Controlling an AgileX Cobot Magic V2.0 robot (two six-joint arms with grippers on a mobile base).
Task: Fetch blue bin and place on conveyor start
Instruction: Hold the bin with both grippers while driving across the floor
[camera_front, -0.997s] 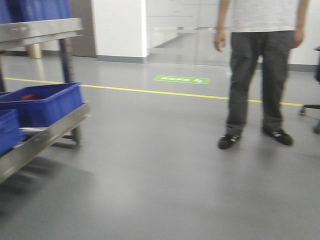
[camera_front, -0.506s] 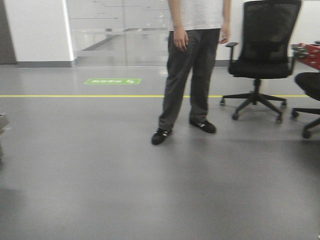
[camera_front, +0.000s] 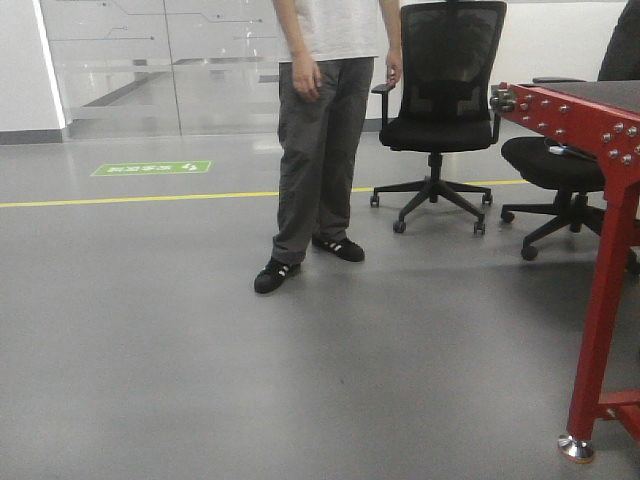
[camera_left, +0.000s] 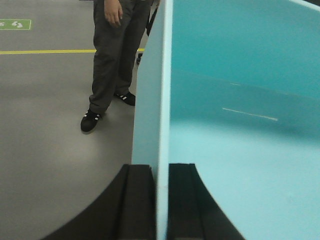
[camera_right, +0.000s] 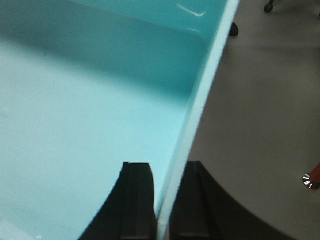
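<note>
The blue bin (camera_left: 235, 125), a pale turquoise tub, fills the left wrist view and also the right wrist view (camera_right: 80, 115); it is held above the floor. My left gripper (camera_left: 161, 172) is shut on its left wall, one finger inside and one outside. My right gripper (camera_right: 170, 172) is shut on its right wall the same way. The conveyor start (camera_front: 605, 97) shows at the right of the front view as a dark belt on a red frame with a red leg (camera_front: 600, 300). The bin and both grippers are out of the front view.
A person in dark trousers (camera_front: 315, 150) stands ahead at centre-left. Two black office chairs (camera_front: 440, 110) stand behind the conveyor's end. A yellow floor line (camera_front: 140, 198) and a green floor sign (camera_front: 152, 168) lie at the back left. Grey floor spreads in front.
The view has swung to the right: the steel shelf with royal-blue crates left the frame, the person and chairs shifted left, and the red conveyor frame came in at the right.
</note>
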